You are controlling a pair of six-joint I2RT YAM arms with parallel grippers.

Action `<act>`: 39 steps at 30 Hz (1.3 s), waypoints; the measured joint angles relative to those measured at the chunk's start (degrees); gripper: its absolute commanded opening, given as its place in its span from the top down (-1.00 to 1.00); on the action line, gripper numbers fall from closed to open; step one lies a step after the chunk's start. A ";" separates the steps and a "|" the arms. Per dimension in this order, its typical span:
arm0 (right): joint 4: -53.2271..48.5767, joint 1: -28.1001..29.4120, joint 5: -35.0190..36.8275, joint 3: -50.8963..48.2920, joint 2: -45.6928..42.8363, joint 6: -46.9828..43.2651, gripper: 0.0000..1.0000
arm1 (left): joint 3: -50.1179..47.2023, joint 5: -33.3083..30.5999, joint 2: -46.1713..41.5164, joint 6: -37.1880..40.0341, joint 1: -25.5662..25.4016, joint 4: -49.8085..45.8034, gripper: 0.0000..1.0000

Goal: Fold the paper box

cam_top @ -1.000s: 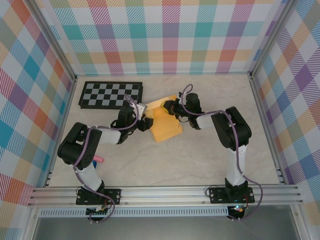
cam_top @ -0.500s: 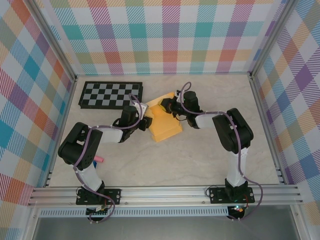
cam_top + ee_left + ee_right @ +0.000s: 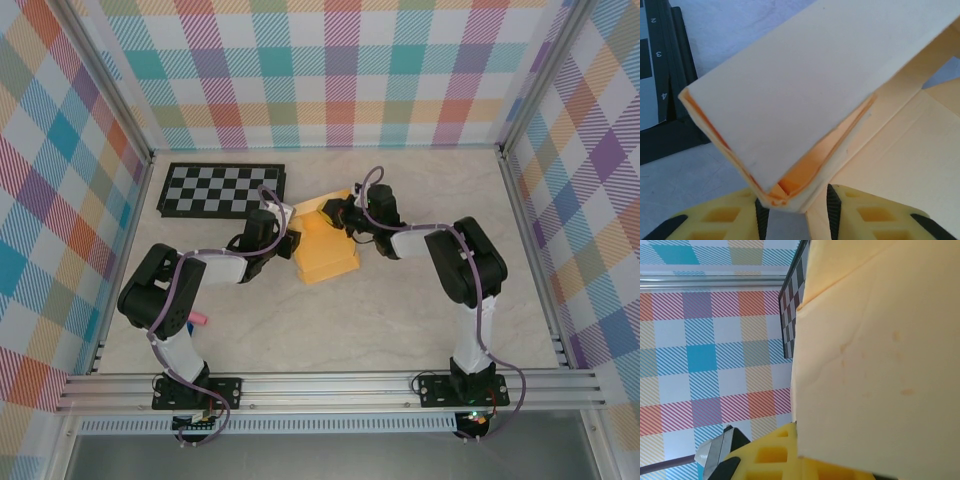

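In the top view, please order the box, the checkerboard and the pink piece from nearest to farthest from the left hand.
1. Box, right at the left hand.
2. Checkerboard, farther back, to the left.
3. Pink piece, toward the near edge, left.

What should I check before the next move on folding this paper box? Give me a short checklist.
1. Hold of the right gripper on the far edge of the paper box: ok, shut on it.
2. Folded corner sits between the fingers of the left gripper: ok.
3. Left pinch firm on that corner: cannot tell.
4. Box fully folded: not ok, one panel lies flat.
5. The checkerboard is out from under the box: ok.
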 measured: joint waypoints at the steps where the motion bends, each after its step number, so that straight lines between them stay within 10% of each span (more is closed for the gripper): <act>1: 0.00 0.00 0.07 -0.15 -0.07 0.00 1.00 | 0.04 -0.20 0.09 -0.15 -0.02 0.02 0.33; 11: 0.07 0.46 0.92 -0.63 -0.11 -0.02 1.00 | 0.15 -1.62 0.70 -0.87 -1.05 0.94 0.06; 21: 0.48 0.52 1.73 -1.36 -0.57 -0.02 1.00 | 0.20 -3.02 2.86 -0.33 -1.07 5.29 0.31; 27: 0.50 0.61 1.70 -1.92 -0.81 -0.02 1.00 | 1.22 -3.28 4.92 -0.55 -1.07 9.42 -0.30; 39: 0.22 0.66 1.97 -3.04 -1.18 0.63 1.00 | -0.66 -2.05 8.13 -0.76 0.22 22.05 -0.20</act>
